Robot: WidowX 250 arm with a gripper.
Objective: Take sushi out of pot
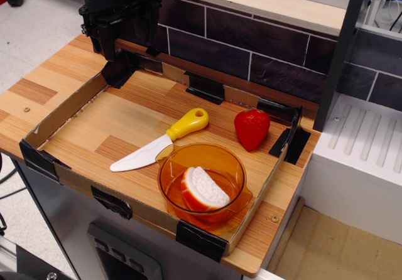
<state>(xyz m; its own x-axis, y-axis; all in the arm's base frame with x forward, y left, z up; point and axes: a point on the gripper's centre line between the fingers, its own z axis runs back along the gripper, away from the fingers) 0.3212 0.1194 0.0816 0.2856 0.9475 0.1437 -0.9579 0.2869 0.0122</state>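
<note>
The sushi [204, 190], a half-round piece with a bumpy white top and an orange-and-white striped side, lies inside the see-through orange pot [235, 161] at the front right of the tray. My black gripper [129, 46] hangs over the tray's far left corner, well away from the pot. Its jaws stand apart and hold nothing.
A toy knife [157, 143] with a yellow handle and white blade lies just left of the pot. A red toy strawberry [252, 129] stands behind the pot. A low cardboard wall [63, 110] with black tape corners rims the wooden board. A dark tiled backsplash [251, 41] rises behind.
</note>
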